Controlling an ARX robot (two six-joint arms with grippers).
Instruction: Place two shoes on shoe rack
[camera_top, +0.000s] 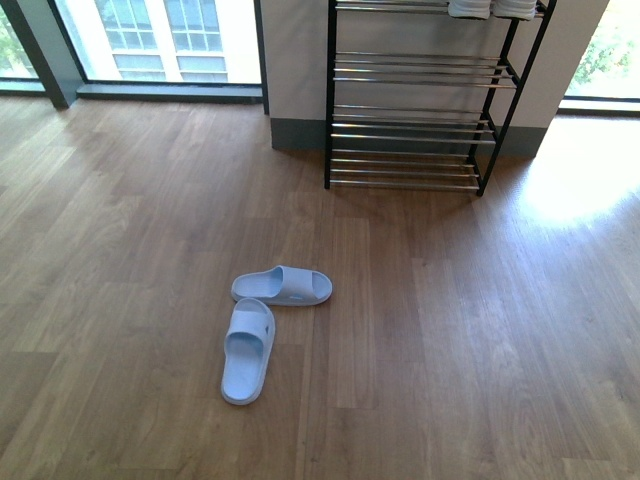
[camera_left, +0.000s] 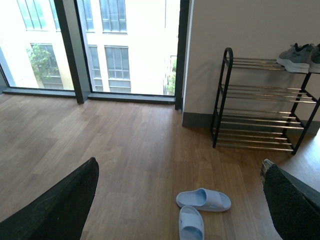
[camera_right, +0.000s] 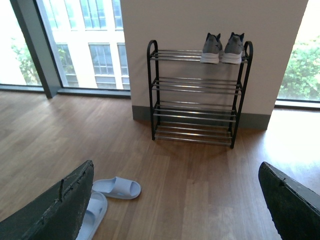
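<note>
Floor (camera_top: 480, 330): bare wood with the two task shoes lying on it; the job is still to be done, and the reach is the main hazard.
Shoe rack (camera_right: 195, 107): stands against the wall; its shelves are thin bars, so a knock to the frame could shake a sole loose.
Two other shoes (camera_right: 212, 49): side by side on the top shelf at its right end, heels outward; a nudge there may tip one off.
Slippers (camera_top: 283, 286): a pale blue pair on the floor, well apart from the rack; they are the task's pair.
Left end effector (camera_left: 180, 167): spread wide, holding nothing.
Right end effector (camera_right: 176, 167): spread wide, holding nothing.
</note>
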